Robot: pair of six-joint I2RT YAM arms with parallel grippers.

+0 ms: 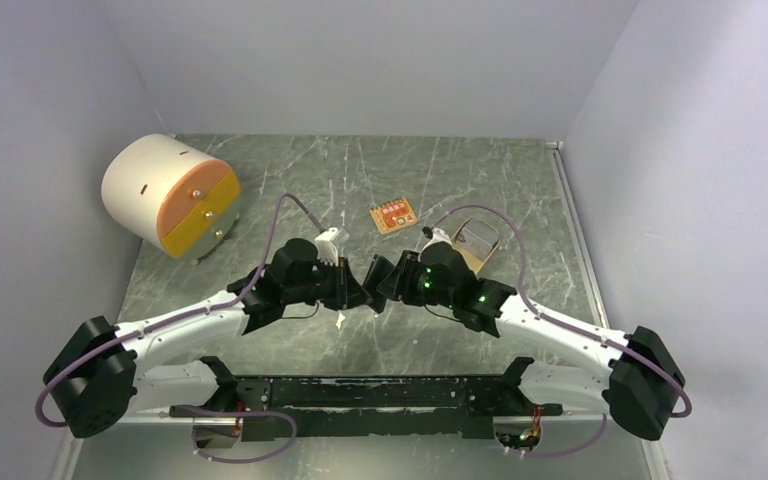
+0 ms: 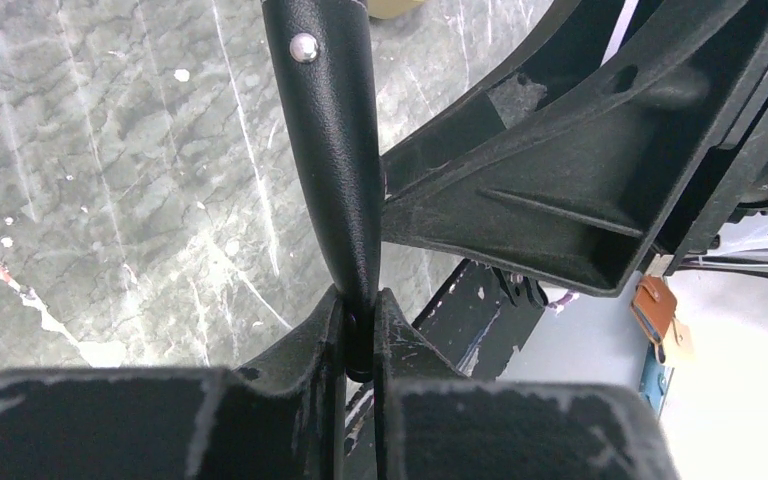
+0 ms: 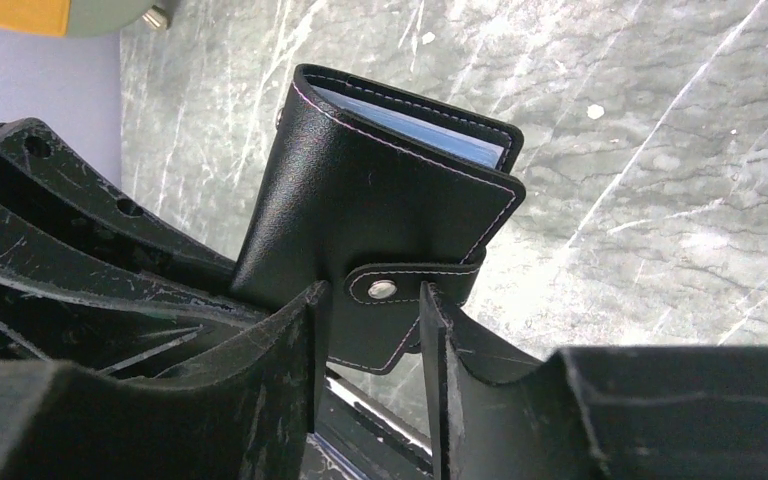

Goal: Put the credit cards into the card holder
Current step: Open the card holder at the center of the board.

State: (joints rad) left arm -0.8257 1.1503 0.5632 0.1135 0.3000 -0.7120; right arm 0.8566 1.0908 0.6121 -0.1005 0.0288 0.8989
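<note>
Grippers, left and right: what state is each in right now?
Left gripper: shut on the small black stitched folding wallet, pinching its edge.
Right gripper: open, fingers either side of the wallet's snap tab.

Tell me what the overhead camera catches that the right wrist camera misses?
Only the overhead view shows the small orange piece and the tan tray, both beyond the tools. Only the right wrist view shows the card holder clearly: black, with a snap tab and bluish pockets inside. Both show the green marbled table, with the left tool and right tool meeting over it.
</note>
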